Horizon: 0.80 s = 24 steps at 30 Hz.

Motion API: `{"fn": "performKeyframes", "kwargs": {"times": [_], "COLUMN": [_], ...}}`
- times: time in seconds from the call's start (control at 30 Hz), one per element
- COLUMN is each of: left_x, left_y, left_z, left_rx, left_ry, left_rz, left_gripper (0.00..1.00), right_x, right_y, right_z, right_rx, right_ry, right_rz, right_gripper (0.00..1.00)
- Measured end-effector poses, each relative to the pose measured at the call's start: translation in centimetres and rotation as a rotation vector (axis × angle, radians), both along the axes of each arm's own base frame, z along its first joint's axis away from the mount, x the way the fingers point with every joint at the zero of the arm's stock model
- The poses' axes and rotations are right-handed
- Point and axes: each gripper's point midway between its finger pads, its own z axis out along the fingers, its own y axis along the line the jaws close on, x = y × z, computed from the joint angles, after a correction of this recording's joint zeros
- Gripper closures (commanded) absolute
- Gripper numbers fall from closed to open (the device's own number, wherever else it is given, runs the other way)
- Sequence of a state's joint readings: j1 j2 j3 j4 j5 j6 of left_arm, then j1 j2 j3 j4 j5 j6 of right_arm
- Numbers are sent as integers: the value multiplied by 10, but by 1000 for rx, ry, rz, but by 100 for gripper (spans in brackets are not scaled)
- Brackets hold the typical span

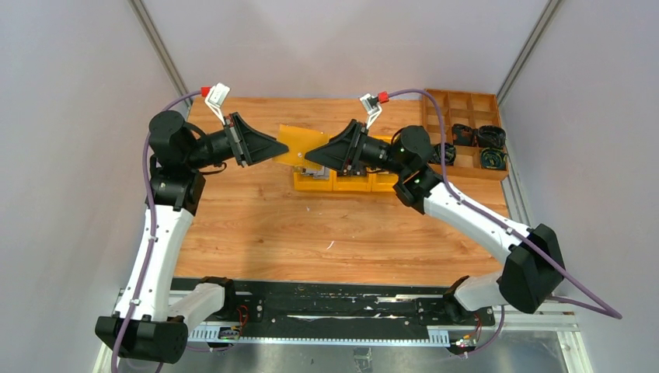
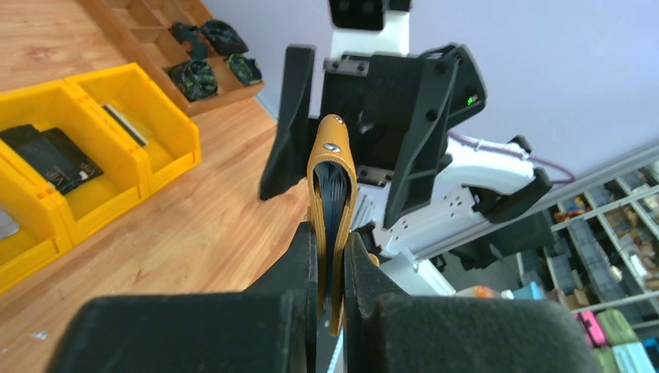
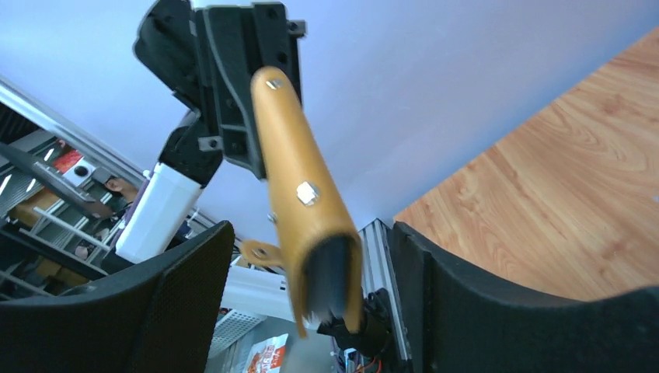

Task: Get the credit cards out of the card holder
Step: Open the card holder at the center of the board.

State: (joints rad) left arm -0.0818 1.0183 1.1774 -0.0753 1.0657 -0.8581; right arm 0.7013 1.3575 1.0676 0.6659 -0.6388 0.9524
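The mustard-yellow card holder [image 1: 300,144] hangs in the air above the table's far middle, between the two arms. My left gripper [image 1: 278,148] is shut on one end of it, and in the left wrist view its fingers [image 2: 299,256] press both covers of the holder [image 2: 332,155]. Dark thin edges of the credit cards [image 2: 335,203] show between the covers. My right gripper [image 1: 311,154] is open, its wide-apart fingers [image 3: 183,272] on either side of the holder's free end [image 3: 299,179] without touching it. The cards' dark end [image 3: 330,268] shows there too.
A row of yellow bins [image 1: 342,183] stands on the table just under the holder; in the left wrist view two of these bins [image 2: 155,148] hold dark flat items [image 2: 50,155]. A brown wooden divided tray [image 1: 466,105] with black objects sits at the far right.
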Motion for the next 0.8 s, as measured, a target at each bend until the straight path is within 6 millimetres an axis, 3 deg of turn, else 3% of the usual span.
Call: {"fn": "performKeyframes", "kwargs": {"times": [0.17,0.2,0.23,0.3,0.37,0.47,0.6,0.8], "left_x": [-5,-6,-8,-9,-10,-11,-20,-32], "left_y": [1,1,1,2,3,2,-9,-20], "left_z": [-17,-18,-18,-20,-21,-26,-44,-57], "left_rx": [61,69,76,92,104,109,86,64], "left_ry": [-3,-10,-24,-38,-47,-47,21,101], "left_rz": [-27,-32,-35,-30,-21,-14,-46,-88], "left_gripper": [100,96,86,66,36,25,28,57], "right_x": [-3,-3,-3,-3,-4,-5,-6,-10], "right_y": [3,4,5,5,5,7,12,19], "right_z": [20,18,16,14,14,15,16,19], "right_rx": [47,44,39,39,36,40,42,46], "right_ry": [-5,2,10,17,16,7,-27,-74], "right_rz": [59,65,71,80,82,77,53,22], "right_gripper": [77,84,93,99,100,100,100,100]}}
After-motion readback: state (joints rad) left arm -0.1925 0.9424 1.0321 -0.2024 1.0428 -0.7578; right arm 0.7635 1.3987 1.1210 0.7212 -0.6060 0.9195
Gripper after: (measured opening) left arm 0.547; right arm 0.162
